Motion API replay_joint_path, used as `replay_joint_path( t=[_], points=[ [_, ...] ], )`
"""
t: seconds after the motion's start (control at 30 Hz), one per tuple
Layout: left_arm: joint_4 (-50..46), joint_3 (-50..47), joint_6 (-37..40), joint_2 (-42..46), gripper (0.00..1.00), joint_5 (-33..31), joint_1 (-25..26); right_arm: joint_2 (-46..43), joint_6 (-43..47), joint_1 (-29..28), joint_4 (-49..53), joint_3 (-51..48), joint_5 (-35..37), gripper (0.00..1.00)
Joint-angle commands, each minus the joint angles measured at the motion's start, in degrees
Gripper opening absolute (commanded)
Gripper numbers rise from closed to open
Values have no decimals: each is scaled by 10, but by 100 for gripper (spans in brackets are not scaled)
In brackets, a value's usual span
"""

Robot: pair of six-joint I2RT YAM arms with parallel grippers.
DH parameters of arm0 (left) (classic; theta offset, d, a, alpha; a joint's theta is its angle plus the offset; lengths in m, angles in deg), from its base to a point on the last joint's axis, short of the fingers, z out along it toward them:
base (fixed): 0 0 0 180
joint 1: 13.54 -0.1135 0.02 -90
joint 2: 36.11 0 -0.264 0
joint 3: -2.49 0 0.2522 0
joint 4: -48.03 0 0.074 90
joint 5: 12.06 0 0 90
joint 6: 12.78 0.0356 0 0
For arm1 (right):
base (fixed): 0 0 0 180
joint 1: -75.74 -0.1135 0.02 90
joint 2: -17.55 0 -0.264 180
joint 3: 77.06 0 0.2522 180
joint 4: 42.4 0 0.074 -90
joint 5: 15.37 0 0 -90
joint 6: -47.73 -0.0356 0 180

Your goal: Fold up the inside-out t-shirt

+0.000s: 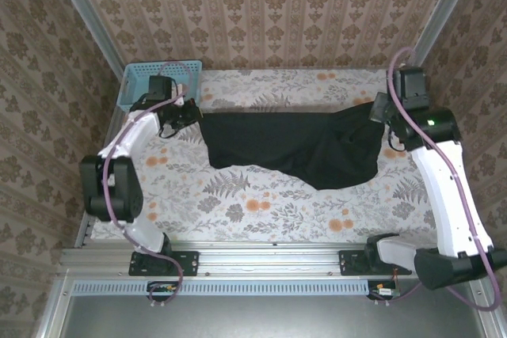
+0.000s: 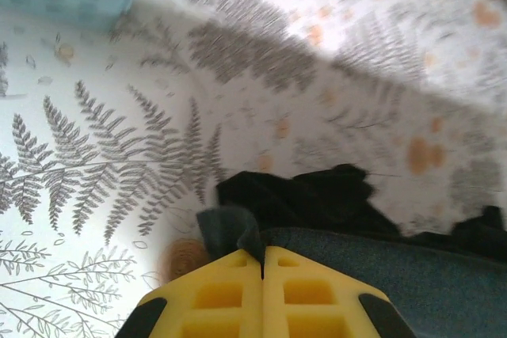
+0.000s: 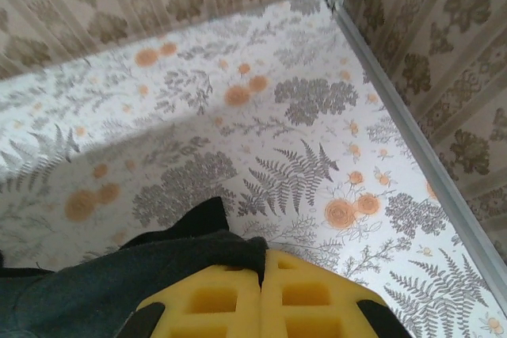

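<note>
At the far left corner of the worktop (image 1: 238,203) stands one light blue basket (image 1: 136,91). My left arm crosses in front of it, so I cannot tell whether anything lies inside, and in my left wrist view it is just a blurred blue corner cut off by the frame edge. Just beside it, my left claw (image 1: 188,113) is pressed together on the left end of the one black t-shirt (image 1: 293,144); the wrist view shows my yellow fingers (image 2: 230,294) meeting, with a fold of dark cloth pinched at their tips. The shirt stretches between my two claws across the far half of the worktop, its lower edge sagging deepest right of the middle. From above I cannot tell how much of it rests on the surface, and sleeves and neck are lost in the bunched black. At the right, my right claw (image 1: 379,110) is likewise clamped on the shirt's other end, cloth gathered at the left of its closed fingers.
</note>
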Motion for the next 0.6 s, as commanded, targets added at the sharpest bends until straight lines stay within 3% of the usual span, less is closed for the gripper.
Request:
replay_joint_path(
  t=[0.0, 0.13, 0.27, 0.33, 0.43, 0.57],
  points=[
    [-23, 75, 27, -63, 1, -26, 12, 30, 3, 9, -38, -12, 7, 0],
    [-19, 152, 34, -133, 4, -41, 37, 72, 9, 26, -59, -8, 20, 0],
    [-34, 225, 44, -196, 17, -52, 50, 93, 12, 42, -73, -7, 9, 0],
    [-51, 253, 52, -219, 31, -57, 53, 113, 11, 48, -78, -8, 2, 0],
    [-54, 243, 63, -211, 47, -81, 55, 119, 10, 57, -82, -9, -3, 0],
    [-42, 210, 69, -196, 54, -81, 56, 120, 10, 73, -84, -12, -12, 0]
  ],
)
